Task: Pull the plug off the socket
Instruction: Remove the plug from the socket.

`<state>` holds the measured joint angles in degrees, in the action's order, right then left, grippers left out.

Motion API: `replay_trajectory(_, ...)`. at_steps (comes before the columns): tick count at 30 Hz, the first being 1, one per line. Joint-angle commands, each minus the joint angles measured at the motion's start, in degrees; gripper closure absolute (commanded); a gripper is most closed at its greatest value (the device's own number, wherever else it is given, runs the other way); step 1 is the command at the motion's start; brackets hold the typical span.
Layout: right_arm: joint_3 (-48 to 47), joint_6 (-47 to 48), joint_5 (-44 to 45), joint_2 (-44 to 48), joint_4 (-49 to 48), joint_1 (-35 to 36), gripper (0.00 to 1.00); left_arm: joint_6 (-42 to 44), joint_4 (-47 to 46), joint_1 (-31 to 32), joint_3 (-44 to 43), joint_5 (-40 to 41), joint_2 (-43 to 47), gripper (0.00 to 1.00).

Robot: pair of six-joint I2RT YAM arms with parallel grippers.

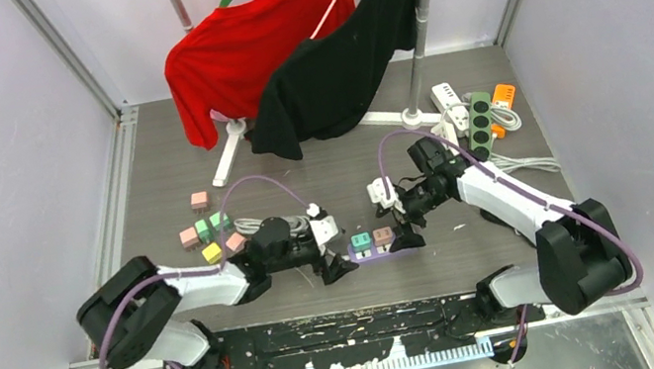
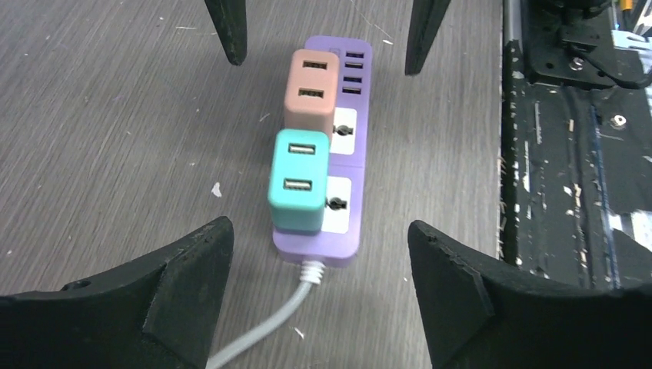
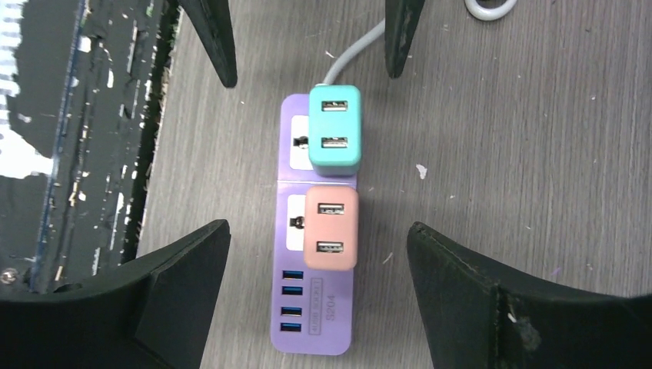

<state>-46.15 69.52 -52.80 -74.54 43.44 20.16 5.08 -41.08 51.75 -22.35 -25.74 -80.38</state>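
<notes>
Left gripper point(image 2: 319, 234): fingers spread wide, holding nothing, straddling the cable end of the purple power strip point(image 2: 342, 247). Right gripper point(image 3: 319, 231): likewise spread and empty, facing in from the opposite end, by the USB ports.

Task item: the strip lies flat on the tabletop point(image 2: 115, 154) between the two grippers, near the front edge. Both plugs are fully seated in it.

Step in hand, as I judge it: approach and alignment, no contact yet. The next move calls for one gripper to pin the strip body down while the other closes on a plug's side faces and draws it straight up. Otherwise the light strip probably lifts with it.

Counts:
- Plugs in strip: 2, a teal adapter point(image 2: 298, 181) and a salmon adapter point(image 2: 311, 88).
- USB ports point(image 3: 292, 300) on strip: 4.
- Grey cable point(image 2: 269, 330): 1.
- Loose adapter cubes point(image 1: 209, 232), left: about 6, small from above.
- Spare strips point(image 1: 478, 119), rear right: 3.
</notes>
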Motion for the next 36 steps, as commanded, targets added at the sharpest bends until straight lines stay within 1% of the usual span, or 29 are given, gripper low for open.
replay_trajectory(1,0.7,-1.7,2.6,-0.7,-5.4,1.4,0.12,0.8,-9.2,0.1,-4.7,0.6,-5.0,0.19)
replay_trajectory(6,1.2,-3.4,4.5,-1.6,-7.8,2.4,0.19,-0.1,-10.6,0.1,-6.7,-0.4,-9.3,0.24)
replay_trajectory(14,1.1,-3.6,5.8,-3.5,-8.7,4.8,0.35,-2.0,-14.3,0.1,-6.9,-0.8,-13.6,0.32)
replay_trajectory(18,0.8,-3.2,5.5,-3.7,-8.2,5.2,0.45,-2.3,-14.8,0.1,-7.0,-0.9,-14.7,0.38)
replay_trajectory(22,0.6,-0.4,4.1,-3.9,-5.6,5.3,0.59,-2.2,-14.8,0.2,-7.4,-2.0,-15.7,0.53)
replay_trajectory(23,0.3,0.0,4.1,-4.1,-5.2,5.3,0.66,-2.2,-14.8,0.1,-7.5,-2.3,-15.9,0.58)
replay_trajectory(24,0.1,0.3,4.1,-4.2,-4.8,5.4,0.7,-2.1,-14.7,0.1,-7.6,-2.5,-16.1,0.63)
replay_trajectory(26,-0.1,0.4,3.8,-4.4,-4.3,5.4,0.79,-1.9,-14.3,0.1,-7.6,-2.8,-16.5,0.79)
replay_trajectory(28,-0.6,0.4,3.0,-4.7,-3.6,5.4,0.83,-1.3,-13.9,0.1,-7.5,-3.1,-16.9,0.97)
replay_trajectory(29,-0.8,0.1,2.0,-4.8,-3.5,5.5,0.85,-0.8,-13.7,0.1,-7.3,-3.4,-17.1,1.0)
replay_trajectory(31,-1.6,-1.4,-0.3,-4.9,-3.5,5.6,0.89,0.4,-13.6,0.1,-6.8,-3.4,-17.9,1.0)
replay_trajectory(32,-2.0,-3.6,-1.0,-5.0,-4.2,5.6,0.91,1.2,-13.5,0.1,-6.5,-3.2,-18.2,1.0)
replay_trajectory(34,-2.7,-8.9,-0.3,-5.1,-6.9,5.5,0.94,2.5,-13.5,0.1,-5.8,-2.8,-19.2,1.0)
replay_trajectory(36,-3.5,-10.8,1.9,-5.6,-7.8,4.9,0.96,3.7,-14.0,0.0,-4.7,-2.3,-20.3,1.0)
